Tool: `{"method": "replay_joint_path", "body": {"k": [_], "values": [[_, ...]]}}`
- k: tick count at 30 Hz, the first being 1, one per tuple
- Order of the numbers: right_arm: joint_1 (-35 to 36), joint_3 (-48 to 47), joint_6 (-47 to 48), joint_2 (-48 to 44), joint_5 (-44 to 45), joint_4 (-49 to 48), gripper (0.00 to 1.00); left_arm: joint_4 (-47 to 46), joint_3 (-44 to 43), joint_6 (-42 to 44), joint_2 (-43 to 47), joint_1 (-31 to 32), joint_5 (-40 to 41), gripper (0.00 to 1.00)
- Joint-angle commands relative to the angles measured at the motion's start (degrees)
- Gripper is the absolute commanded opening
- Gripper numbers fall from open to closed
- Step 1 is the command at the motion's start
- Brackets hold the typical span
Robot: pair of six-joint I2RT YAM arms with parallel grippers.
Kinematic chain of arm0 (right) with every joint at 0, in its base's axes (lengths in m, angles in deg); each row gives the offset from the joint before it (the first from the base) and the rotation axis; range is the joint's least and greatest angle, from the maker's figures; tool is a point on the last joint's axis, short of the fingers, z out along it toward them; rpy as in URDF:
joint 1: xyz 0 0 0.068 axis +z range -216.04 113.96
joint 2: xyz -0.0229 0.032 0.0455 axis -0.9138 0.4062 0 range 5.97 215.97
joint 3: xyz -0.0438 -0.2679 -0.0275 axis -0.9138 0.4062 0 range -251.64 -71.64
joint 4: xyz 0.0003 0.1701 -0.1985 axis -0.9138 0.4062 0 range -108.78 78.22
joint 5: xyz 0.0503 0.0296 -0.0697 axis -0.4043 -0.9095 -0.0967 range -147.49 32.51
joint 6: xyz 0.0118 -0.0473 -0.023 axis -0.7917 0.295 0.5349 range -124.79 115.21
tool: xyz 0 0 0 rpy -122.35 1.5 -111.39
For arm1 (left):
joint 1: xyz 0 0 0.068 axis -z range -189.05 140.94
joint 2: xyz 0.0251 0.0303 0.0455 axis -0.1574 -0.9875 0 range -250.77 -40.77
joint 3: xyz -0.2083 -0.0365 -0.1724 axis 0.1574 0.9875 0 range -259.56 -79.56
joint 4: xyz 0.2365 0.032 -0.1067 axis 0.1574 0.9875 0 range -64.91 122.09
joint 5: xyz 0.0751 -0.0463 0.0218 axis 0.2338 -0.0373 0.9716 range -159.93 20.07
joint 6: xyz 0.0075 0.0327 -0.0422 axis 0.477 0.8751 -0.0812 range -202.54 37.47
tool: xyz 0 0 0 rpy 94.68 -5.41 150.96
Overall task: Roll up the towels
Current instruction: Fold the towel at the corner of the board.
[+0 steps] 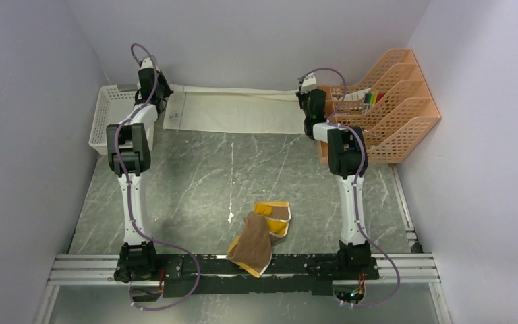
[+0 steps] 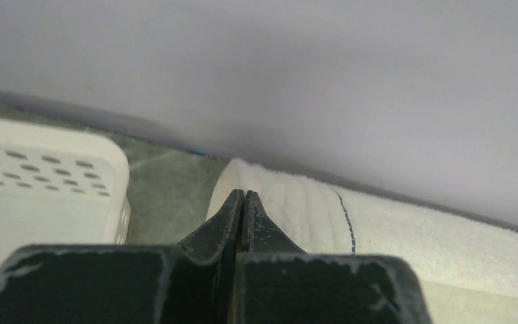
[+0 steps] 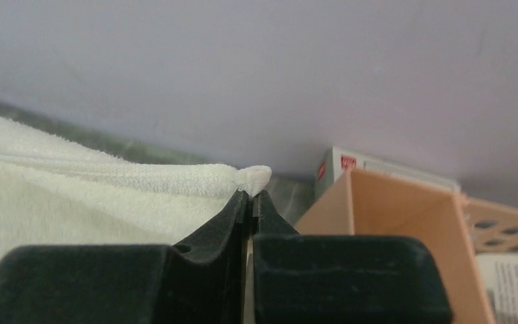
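A cream-white towel (image 1: 243, 111) is stretched along the far wall, its far edge lifted off the table between my two grippers. My left gripper (image 1: 158, 101) is at its left end, jaws pressed together (image 2: 243, 194) right on the towel's ribbed edge (image 2: 297, 209). My right gripper (image 1: 308, 101) is at the right end. Its jaws (image 3: 251, 194) are shut on the towel's corner (image 3: 256, 177), which pokes up just past the tips. The brown towel (image 1: 253, 243) with its mustard-yellow reverse lies crumpled near the front edge, between the arm bases. Neither gripper is near it.
A white perforated basket (image 1: 111, 115) stands at the far left, just beside the left gripper (image 2: 40, 175). An orange file rack (image 1: 391, 101) with markers fills the far right corner, close to the right gripper (image 3: 405, 223). Grey walls close in three sides.
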State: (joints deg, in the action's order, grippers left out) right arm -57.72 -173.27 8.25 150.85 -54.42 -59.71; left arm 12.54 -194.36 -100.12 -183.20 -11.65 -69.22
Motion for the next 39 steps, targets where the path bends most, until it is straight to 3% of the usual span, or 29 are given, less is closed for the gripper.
{"method": "replay_joint_path", "body": {"k": [1, 13, 22, 39], "values": [[-0.2, 4.7, -0.5, -6.1, 1.5, -4.4, 0.00, -4.7, 4.1, -0.3, 3.7, -0.7, -0.6, 0.07], [0.0, 20.5, -2.8, -16.8, 1.5, -7.7, 0.00, -11.2, 21.2, -2.0, 11.8, -0.7, 2.3, 0.07], [0.4, 28.7, -3.6, -21.2, 0.8, -7.1, 0.00, -11.8, 27.4, -1.9, 14.8, -0.8, 4.3, 0.07], [1.5, 30.8, -4.1, -23.9, -2.9, 6.6, 0.00, -6.0, 32.4, -1.3, 17.6, -1.5, 5.1, 0.07]]}}
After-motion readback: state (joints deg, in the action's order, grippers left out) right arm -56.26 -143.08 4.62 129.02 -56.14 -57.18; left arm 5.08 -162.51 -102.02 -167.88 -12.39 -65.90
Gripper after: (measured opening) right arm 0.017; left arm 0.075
